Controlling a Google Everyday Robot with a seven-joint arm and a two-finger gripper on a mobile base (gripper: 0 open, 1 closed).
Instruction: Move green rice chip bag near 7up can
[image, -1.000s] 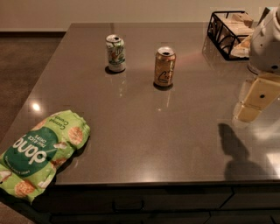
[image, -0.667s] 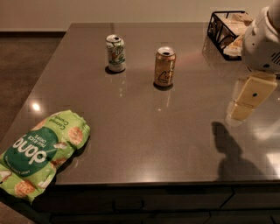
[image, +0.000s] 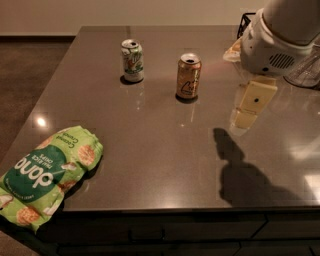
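The green rice chip bag (image: 47, 175) lies flat at the table's front left corner, partly over the edge. The 7up can (image: 132, 61), white and green with a silver top, stands upright at the far left-centre of the table. My gripper (image: 250, 106), cream-coloured, hangs from the white arm (image: 280, 40) above the right side of the table. It is empty, far to the right of the bag and right of both cans. Its shadow falls on the table in front of it.
A gold can with dark script (image: 188, 76) stands upright to the right of the 7up can. A black wire basket (image: 244, 25) sits at the far right behind the arm. The grey table (image: 165, 150) ends close to the bag at front and left.
The arm and gripper have moved left over the table, towards the middle. The bag and both cans have not moved.
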